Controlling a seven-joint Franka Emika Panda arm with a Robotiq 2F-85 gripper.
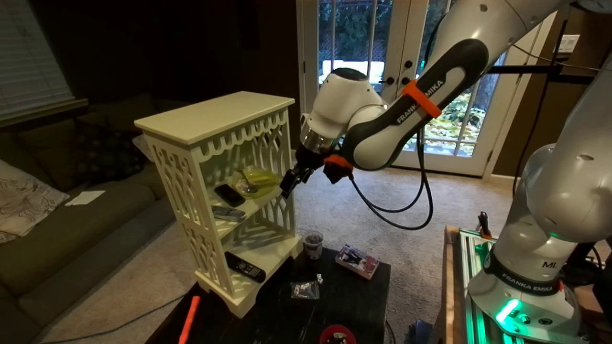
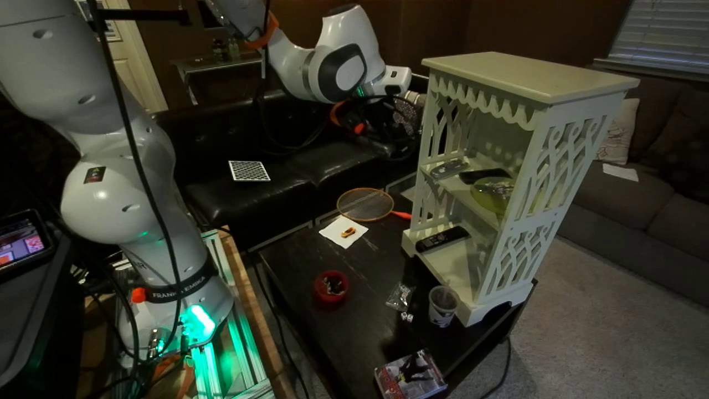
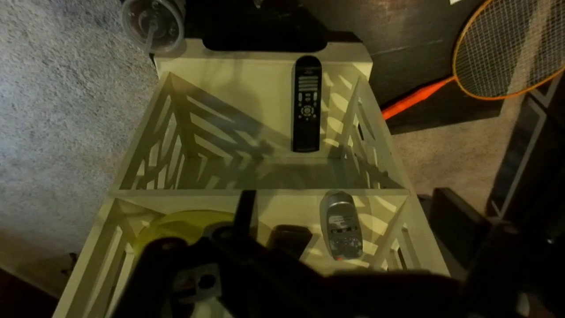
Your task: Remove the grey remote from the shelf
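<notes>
Awaiting pickup: grey remote [image 3: 343, 227], which lay on the shelf's [image 1: 215, 117] middle tier, ahead of the pincer [image 3: 351, 212] and, in the wrist view, between its spread fingers [image 3: 457, 218]. Handling: one finger seemed lined up outside the side panel [image 3: 421, 234], so a part-narrowed, level entry looked safest, then a pinch across the remote's width and a straight draw outward. Obscured there: dark oblong [image 3: 289, 238] and green dish [image 3: 185, 222], partly behind the pincer's linkage; clearance to the remote was unclear.

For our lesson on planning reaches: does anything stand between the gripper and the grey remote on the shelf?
Nothing visible does: from the open gripper, the wrist view looks unobstructed onto the grey remote on the shelf. The dark slab lies beside it, not in front.
</notes>
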